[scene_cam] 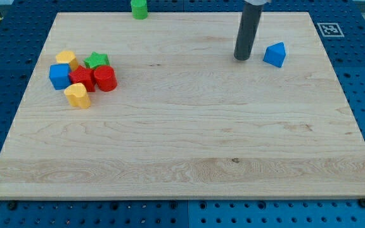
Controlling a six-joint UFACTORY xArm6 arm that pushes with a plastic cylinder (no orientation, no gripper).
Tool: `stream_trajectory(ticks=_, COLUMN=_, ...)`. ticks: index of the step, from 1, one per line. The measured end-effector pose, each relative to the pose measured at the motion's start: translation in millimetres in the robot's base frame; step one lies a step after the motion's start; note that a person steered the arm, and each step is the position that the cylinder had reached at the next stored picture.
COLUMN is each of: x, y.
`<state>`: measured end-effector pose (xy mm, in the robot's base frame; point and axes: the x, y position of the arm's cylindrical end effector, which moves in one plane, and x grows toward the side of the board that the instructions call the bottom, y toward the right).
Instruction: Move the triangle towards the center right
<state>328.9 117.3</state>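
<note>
A blue triangle block (274, 54) lies on the wooden board (182, 139) near the view's top right. My dark rod comes down from the top edge and my tip (242, 58) rests on the board just to the left of the blue triangle, with a small gap between them.
A cluster of blocks sits at the view's left: a yellow block (66, 59), a green star (96, 61), a blue cube (59, 76), a red block (81, 78), a red cylinder (105, 78), a yellow block (76, 95). A green block (139, 9) stands at the top edge. A marker tag (329, 28) lies beyond the top right corner.
</note>
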Motion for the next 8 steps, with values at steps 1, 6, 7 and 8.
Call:
stream_trajectory(ticks=1, x=-11, y=71)
stream_trajectory(ticks=6, x=3, y=102)
stream_trajectory(ticks=7, x=11, y=60)
stream_trajectory(ticks=8, x=36, y=73)
